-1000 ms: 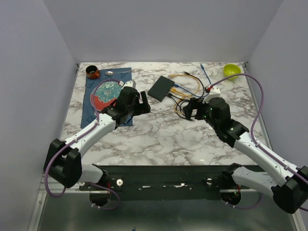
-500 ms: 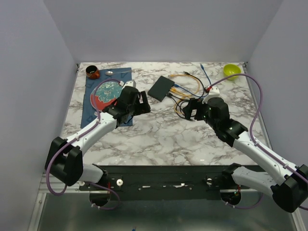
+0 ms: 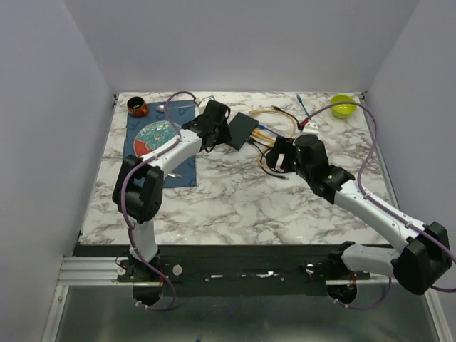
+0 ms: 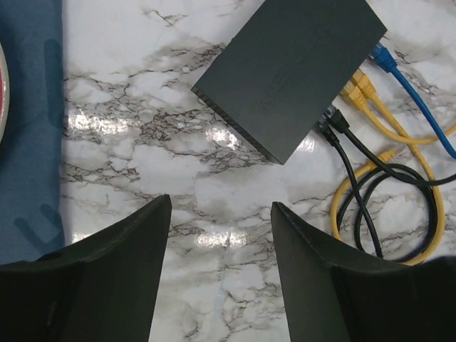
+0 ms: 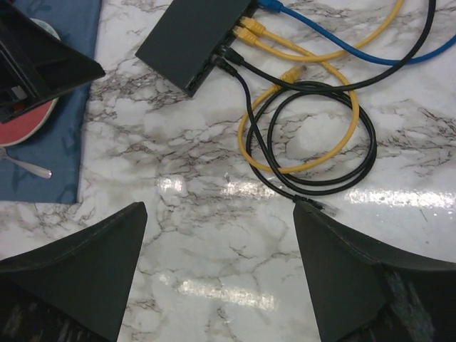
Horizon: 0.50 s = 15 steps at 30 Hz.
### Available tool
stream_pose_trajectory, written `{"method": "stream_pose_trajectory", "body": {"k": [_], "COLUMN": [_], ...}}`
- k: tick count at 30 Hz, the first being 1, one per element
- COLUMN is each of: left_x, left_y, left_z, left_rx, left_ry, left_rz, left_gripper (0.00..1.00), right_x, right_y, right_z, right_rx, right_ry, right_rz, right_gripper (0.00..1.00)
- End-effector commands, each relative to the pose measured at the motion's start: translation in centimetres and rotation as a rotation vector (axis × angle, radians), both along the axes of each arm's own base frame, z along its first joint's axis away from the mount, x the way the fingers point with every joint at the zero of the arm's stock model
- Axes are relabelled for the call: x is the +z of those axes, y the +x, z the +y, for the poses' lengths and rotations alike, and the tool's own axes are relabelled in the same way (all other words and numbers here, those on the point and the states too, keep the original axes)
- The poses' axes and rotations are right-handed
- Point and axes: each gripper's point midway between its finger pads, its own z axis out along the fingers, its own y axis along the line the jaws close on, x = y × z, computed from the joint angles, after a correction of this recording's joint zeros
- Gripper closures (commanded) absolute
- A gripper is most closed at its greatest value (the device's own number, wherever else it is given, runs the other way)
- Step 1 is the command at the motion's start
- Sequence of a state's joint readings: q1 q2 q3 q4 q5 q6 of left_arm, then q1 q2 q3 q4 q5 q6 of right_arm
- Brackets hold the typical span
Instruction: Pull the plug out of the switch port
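Where the marble table [image 3: 235, 206] meets the grey walls [image 3: 235, 43] (at the back and on both sides) the room closes in. The switch [image 3: 239, 130] lies flat on the stone toward that back edge, turned at a slant. Along its right-hand long edge sit the plugs [image 4: 356, 89] — one blue, two yellow, two black — all seated in their sockets. Their cables [image 5: 313, 135] run off to the right of the switch, and the yellow and black ones loop into a loose coil on the table just beside it.

Left of the switch lies a blue mat [image 3: 182, 167] with a plate [image 3: 151, 135] on it. A brown cup [image 3: 137, 107] stands farther left at the back, and a green bowl [image 3: 343, 105] sits well to the right of the switch, in the back corner.

The left gripper [image 4: 221, 203] hovers just left of the switch and apart from it, fingers spread wide with nothing between them. The right gripper [image 5: 219, 208] hangs to the switch's near right, by the coil, likewise spread and empty. On the near side of the switch, marble stretches to the front edge — the widest open ground.
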State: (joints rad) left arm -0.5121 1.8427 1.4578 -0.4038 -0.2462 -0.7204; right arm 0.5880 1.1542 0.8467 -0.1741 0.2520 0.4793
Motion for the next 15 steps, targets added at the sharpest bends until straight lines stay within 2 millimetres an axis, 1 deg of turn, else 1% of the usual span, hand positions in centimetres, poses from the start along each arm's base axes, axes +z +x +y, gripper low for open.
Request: {"method": "stream_pose_trajectory", "body": {"k": [1,2,3,4,5,6,7,8,9,10,11,12,13,14,15], "left_x": [-0.4,-0.1,-0.2,-1.0,-1.0,-1.3,-1.9,-1.8,-1.6,-2.1,-1.4,-1.3,-2.4,-1.7,-1.9], "left_y": [3.3,4.1,4.7,5.7,6.3,6.5,7.2,7.6,7.9,8.1,8.9,9.2,9.3,10.1,10.4], "left_z": [1.5,1.6,1.8,2.5,2.6,2.2,2.6,2.5,2.4,2.4,2.3,2.3,2.2,2.1,2.0], "left_rx": [0.08,0.084,0.093,0.116,0.137,0.128,0.138,0.133,0.126,0.123,0.114,0.103,0.091,0.083,0.075], "left_ry": [-0.004,-0.023,-0.036,-0.053,-0.088,-0.128,-0.143,-0.156,-0.161,-0.15,-0.15,-0.133,-0.122,-0.129,-0.129], "left_rz": [-0.001,-0.011,-0.011,-0.009,-0.006,0.011,0.014,0.01,0.004,0.009,-0.01,-0.016,0.01,-0.005,-0.001], "left_gripper": [0.36,0.39,0.4,0.39,0.41,0.41,0.41,0.42,0.42,0.42,0.42,0.42,0.42,0.44,0.45], "right_x": [1.6,1.7,1.7,1.7,1.6,1.4,1.2,1.1,1.0,0.6,0.2,-0.2,-0.9,-1.3,-1.8], "right_y": [2.2,2.6,3.4,3.7,4.2,5.1,5.6,6.0,6.3,7.0,7.4,7.8,8.7,9.1,9.5], "right_z": [1.5,1.8,2.5,3.0,3.4,4.1,4.7,5.1,5.5,6.0,6.3,6.6,7.0,7.4,7.7], "right_rx": [-0.049,-0.051,-0.053,-0.048,-0.049,-0.046,-0.036,-0.031,-0.028,-0.027,-0.026,-0.028,-0.03,-0.024,-0.029], "right_ry": [0.059,0.063,0.074,0.082,0.083,0.082,0.084,0.083,0.084,0.085,0.082,0.08,0.074,0.074,0.084], "right_rz": [0.007,0.012,0.021,0.029,0.036,0.046,0.055,0.066,0.071,0.083,0.092,0.101,0.117,0.134,0.151], "right_gripper": [0.13,0.17,0.2,0.23,0.26,0.3,0.31,0.35,0.37,0.39,0.43,0.47,0.5,0.59,0.68]}}
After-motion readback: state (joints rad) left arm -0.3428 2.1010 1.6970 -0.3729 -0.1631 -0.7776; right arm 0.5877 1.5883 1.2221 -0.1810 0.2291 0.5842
